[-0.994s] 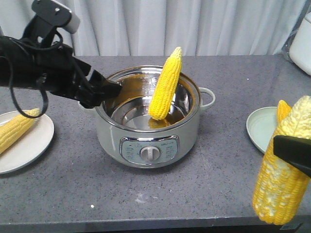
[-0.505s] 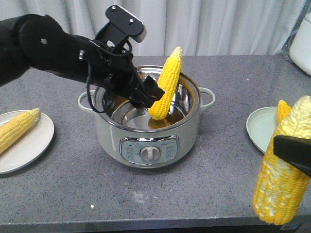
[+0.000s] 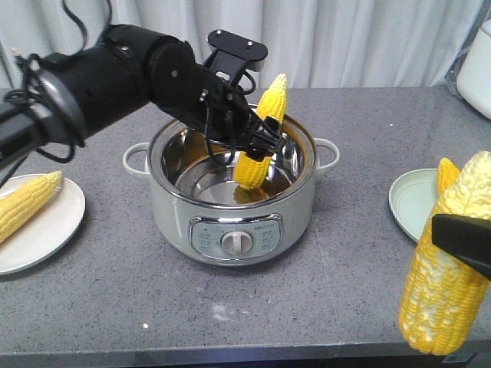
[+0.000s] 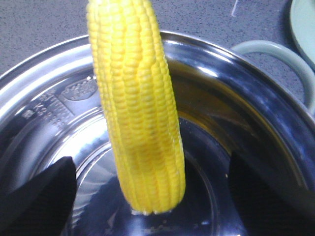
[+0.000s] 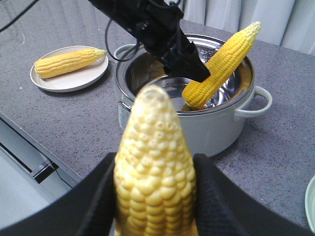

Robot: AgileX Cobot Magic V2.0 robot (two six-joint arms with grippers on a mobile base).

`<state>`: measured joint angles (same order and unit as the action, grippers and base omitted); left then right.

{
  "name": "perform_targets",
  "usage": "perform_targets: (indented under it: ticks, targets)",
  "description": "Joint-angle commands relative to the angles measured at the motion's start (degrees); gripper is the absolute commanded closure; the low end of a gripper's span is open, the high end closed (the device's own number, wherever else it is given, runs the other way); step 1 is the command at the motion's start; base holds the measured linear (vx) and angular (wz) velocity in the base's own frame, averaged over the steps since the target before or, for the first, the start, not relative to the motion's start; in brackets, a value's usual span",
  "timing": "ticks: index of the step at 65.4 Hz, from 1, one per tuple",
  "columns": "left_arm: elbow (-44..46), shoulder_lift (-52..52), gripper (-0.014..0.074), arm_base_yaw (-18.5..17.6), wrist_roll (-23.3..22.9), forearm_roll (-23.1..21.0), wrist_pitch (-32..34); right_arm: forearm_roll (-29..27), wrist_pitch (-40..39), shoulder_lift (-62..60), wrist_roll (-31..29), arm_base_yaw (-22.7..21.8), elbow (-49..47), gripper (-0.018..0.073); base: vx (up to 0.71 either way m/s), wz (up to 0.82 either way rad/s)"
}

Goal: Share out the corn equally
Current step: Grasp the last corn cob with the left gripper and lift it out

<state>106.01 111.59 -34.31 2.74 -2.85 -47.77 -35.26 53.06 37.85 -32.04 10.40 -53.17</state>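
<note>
Left claw (image 3: 261, 144): open, straddling the leaning cob (image 4: 140, 113), not touching it.
Leaning cob: base in the pot (image 3: 176, 215), tip above the rim.
Right claw (image 5: 155, 196): clamped on a pale cob (image 5: 155, 147).
Risk: uneven closing could knock the leaning cob sliding down the slick wall.

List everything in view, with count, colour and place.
counter: one, speckled grey, underneath everything
electric cooker: one, pale grey, steel bowl, counter centre
plates: two, off-white, counter's left and right
corn cobs: four, yellow; one upright in the cooker, one on each plate, one held at right
curtain: one, white, behind
white appliance: one, far right, cut off
left pincer: one, black, open astride the cooker's cob
right pincer: one, black, shut on a cob
</note>
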Motion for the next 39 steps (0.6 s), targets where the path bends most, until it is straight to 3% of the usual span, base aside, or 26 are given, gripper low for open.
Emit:
perform_targets:
  ticks: [1, 13, 39]
  targets:
    - [3.77, -1.03, 0.0004, -0.34, -2.74, 1.16, 3.03, -1.58, -3.54, 0.07, -0.56, -0.42, -1.32, 0.0305, 0.0, 0.0]
    - [6.44, 2.26, 0.0004, -0.26, -7.06, 5.15, 3.4, -1.58, -3.49, 0.07, -0.56, -0.42, -1.32, 0.0305, 0.0, 0.0]
    - [6.86, 7.5, 0.0004, -0.26, -7.26, 3.61, 8.63, -1.53, -3.49, 0.07, -0.56, -0.42, -1.32, 0.0305, 0.0, 0.0]
